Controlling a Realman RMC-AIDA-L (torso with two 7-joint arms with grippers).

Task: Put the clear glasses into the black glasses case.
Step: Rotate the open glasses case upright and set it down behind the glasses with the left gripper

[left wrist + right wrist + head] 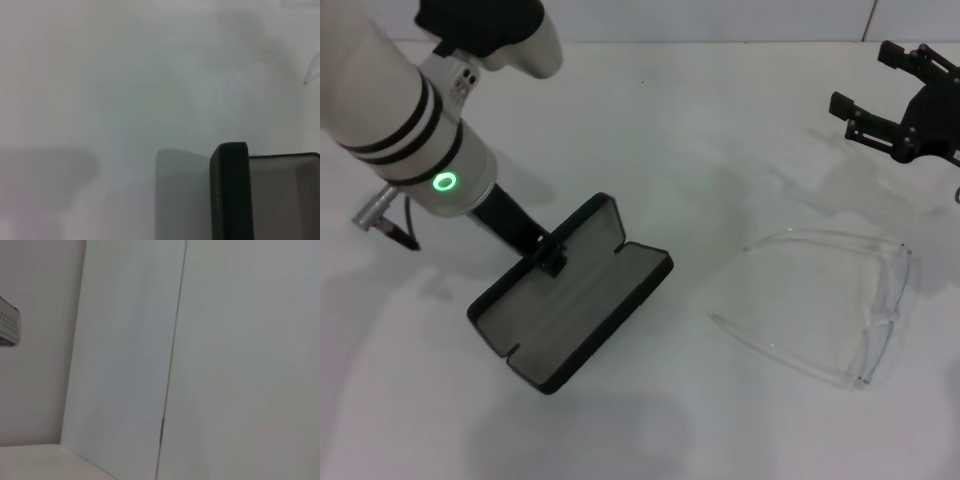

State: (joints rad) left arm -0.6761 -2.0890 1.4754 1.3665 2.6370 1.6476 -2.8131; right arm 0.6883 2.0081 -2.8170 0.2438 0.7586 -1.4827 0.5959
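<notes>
Left gripper: you are seeing it reaching down to the black glasses case, its dark finger lying over the case's outer long edge. It is touching the case there, and its fingers are clenched on the edge, holding it. In the left wrist view, only a corner of the case's black rim and a patch of grey lining are showing, with bare table beyond.

The case is lying fully open on the white table, grey lining facing up, set at a slant to the table's edge, and nothing is lying inside it.

The clear glasses are resting on the table to the right of the case, near it but apart, with both arms unfolded and pointing toward the case. Neither gripper is touching them.

Right gripper: you are seeing it hanging above the far right of the table, beyond the glasses, released, with its black fingers spread and nothing between them. Its wrist camera is showing wall panels, a bit of white table and a grey device at the left edge.

Progress, as a judgement: the case is standing ready and opened, while picking up the glasses, laying them in the tray and closing the lid are all remaining.
</notes>
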